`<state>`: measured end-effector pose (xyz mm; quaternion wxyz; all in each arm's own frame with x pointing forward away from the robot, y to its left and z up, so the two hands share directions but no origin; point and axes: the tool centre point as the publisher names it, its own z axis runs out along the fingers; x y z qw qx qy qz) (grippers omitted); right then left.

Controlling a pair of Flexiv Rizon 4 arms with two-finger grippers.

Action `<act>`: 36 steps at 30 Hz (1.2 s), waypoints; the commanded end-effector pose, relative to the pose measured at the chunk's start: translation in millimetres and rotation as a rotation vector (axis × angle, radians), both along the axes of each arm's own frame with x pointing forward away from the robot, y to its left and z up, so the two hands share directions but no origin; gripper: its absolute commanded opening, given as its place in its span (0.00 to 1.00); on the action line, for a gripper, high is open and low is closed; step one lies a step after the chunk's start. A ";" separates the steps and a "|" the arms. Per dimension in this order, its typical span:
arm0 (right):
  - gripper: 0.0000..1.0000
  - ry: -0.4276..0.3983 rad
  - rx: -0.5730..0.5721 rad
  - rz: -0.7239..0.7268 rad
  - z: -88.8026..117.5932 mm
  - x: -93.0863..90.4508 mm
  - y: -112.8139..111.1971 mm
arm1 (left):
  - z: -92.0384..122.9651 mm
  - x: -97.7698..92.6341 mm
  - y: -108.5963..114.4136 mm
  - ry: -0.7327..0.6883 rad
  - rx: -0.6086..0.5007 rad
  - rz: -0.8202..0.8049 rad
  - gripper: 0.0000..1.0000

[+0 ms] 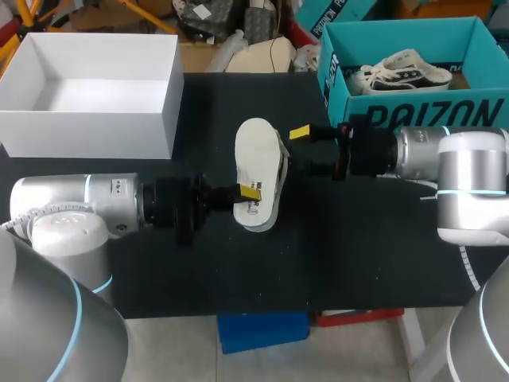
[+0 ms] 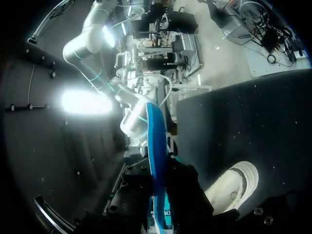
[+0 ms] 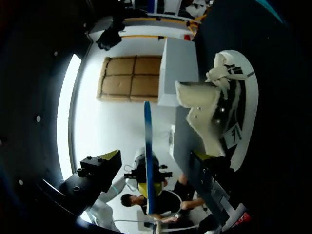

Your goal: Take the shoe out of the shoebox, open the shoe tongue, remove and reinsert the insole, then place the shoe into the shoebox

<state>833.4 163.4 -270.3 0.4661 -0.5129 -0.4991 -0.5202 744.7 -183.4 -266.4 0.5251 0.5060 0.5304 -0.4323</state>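
1. Black cloth-covered tabletop (image 1: 358,263): carries every item below.

2. White open-topped rectangular cardboard box (image 1: 87,119): at the far left corner, well apart from the work and out of both arms' way.

3. Teal cardboard shoebox (image 1: 413,111): at the far right with its lid off, just behind the right arm. A second black-and-cream sneaker (image 1: 402,73) lies inside. Judged the likely place for the shoe's return.

4. Black-and-cream canvas shoe with white rubber sole (image 3: 236,97): out of the box, sole down at mid-tabletop. In the head view it is largely hidden under the insole. It sits between the arms so either can reach it.

5. Flat foam insole, cream above and blue beneath (image 1: 256,155): wholly out of the shoe, held level just above it and lying along its length. Removal looks done. Reinsertion is not yet done, and the hold suits it.

6. Cream padded tongue (image 3: 197,114): lifted up out of the shoe's mouth, leaving the opening free for the insole.

7. Left tool (image 1: 249,192): clenched on the insole's long edge near one end, one finger over it and one under.

8. Right tool (image 1: 302,150): released and grasping nothing, fingers spread wide. Both fingers are in the air, clear of the shoe.
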 end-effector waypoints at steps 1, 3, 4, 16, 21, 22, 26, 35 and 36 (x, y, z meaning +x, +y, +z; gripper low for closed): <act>0.72 0.016 -0.025 -0.005 1.9 -4.2 5.6 | 1.1 -0.4 0.3 0.000 0.005 -0.001 0.00; 0.72 0.025 -0.045 -0.002 4.5 -5.6 8.3 | 1.1 -0.4 0.3 0.000 0.005 -0.001 0.00; 0.67 0.027 -0.058 -0.004 5.9 -6.0 10.3 | 1.1 -0.4 0.3 0.000 0.005 -0.001 0.00; 0.49 -0.007 -0.106 0.017 15.3 -2.2 40.5 | 1.1 -0.4 0.3 0.000 0.005 -0.001 0.00; 0.46 0.003 -0.095 0.019 7.6 -5.3 50.3 | 1.1 -0.4 0.3 0.000 0.005 -0.001 0.00; 0.45 0.004 -0.094 0.018 6.9 -6.0 51.1 | 1.1 -0.4 0.3 0.000 0.005 -0.001 0.00; 0.42 0.007 -0.087 0.008 4.0 -8.5 53.6 | 1.1 -0.4 0.3 0.000 0.005 -0.001 0.00; 0.00 -0.010 -0.087 -0.019 2.6 -9.6 53.5 | 1.1 -0.4 0.3 0.000 0.005 -0.001 0.00; 0.00 -0.024 -0.086 -0.028 4.3 -8.9 53.1 | 1.1 -0.4 0.3 0.000 0.005 -0.001 0.00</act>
